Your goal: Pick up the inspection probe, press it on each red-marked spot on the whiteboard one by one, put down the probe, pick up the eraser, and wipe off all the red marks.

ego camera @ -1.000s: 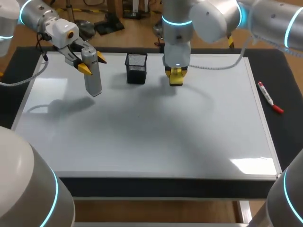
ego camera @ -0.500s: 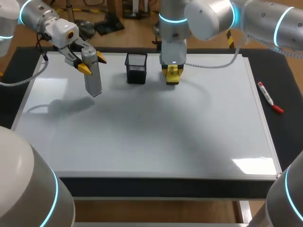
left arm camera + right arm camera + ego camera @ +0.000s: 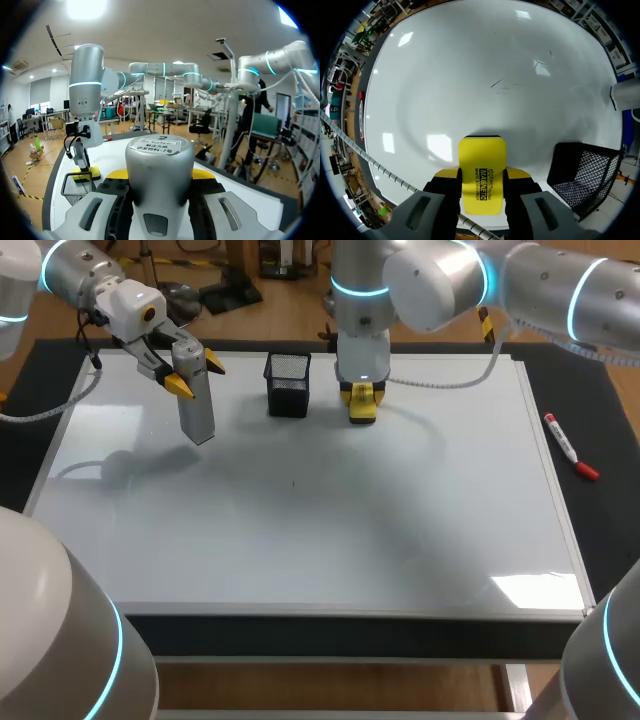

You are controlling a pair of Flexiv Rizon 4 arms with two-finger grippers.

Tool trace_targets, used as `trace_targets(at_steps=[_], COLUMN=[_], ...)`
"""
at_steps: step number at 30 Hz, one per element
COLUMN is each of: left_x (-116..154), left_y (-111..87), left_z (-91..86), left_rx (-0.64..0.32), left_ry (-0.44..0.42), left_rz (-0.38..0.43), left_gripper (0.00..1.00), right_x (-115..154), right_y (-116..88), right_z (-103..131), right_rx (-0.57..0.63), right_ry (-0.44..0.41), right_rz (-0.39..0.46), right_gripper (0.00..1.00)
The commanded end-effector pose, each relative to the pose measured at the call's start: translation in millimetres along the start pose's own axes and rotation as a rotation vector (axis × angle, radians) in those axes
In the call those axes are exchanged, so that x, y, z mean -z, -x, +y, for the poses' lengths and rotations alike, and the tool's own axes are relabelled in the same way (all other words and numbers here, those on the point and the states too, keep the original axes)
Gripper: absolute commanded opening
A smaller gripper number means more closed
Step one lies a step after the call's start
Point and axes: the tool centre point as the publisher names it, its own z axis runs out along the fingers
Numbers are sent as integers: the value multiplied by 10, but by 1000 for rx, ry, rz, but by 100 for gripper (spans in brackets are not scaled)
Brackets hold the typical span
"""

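Your right gripper (image 3: 481, 176) pinches the eraser (image 3: 482, 152) beside the mesh basket (image 3: 585, 172); your left gripper (image 3: 159, 175) clamps the probe (image 3: 159, 157)

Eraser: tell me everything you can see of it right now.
The eraser is a bright yellow block with rounded corners and a black printed label, plastic by its look. The right gripper is shut on it, one yellow tip on each long side, its free end sticking out ahead of them. It is over the far part of the whiteboard, beside the black mesh basket but apart from it; whether it touches the board cannot be told.
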Motion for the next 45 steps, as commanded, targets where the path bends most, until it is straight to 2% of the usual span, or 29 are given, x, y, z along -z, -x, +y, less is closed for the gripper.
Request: trace_targets(at_steps=[1,6,7,8,9,11,13,14,26,31,41,45], left_x=[17,17,17,17,17,17,17,17,17,17,17,17], left_y=[8,8,8,8,8,8,8,8,8,8,8,8], left_z=[-4,-4,-4,-4,-4,-4,-4,-4,-4,-4,-4,-4], left_rx=[-1,-1,-1,-1,-1,-1,-1,-1,-1,-1,-1,-1], left_ry=[-1,-1,-1,-1,-1,-1,-1,-1,-1,-1,-1,-1], left_rz=[5,5,5,5,5,5,5,5,5,5,5,5], left_gripper=[0,0,0,0,0,0,0,0,0,0,0,0], right_x=[-43,-49,-50,-53,-54,-51,-37,-16,302,493,960,1176], right_y=[7,-6,-8,-16,-18,-24,-37,-50,-409,-522,-618,-627], right_z=[-41,-40,-38,-38,-39,-35,-33,-27,-35,-63,-163,-202], right_rx=[-3,-12,-18,-24,-24,-29,-40,-50,-340,-533,-828,-919], right_ry=[-4,-12,-14,-16,-16,-13,-17,-20,-51,-38,1,16], right_rz=[14,15,14,19,19,6,5,2,-45,-130,-232,-232], right_gripper=[0,0,8,32,45,60,97,100,100,100,100,100])
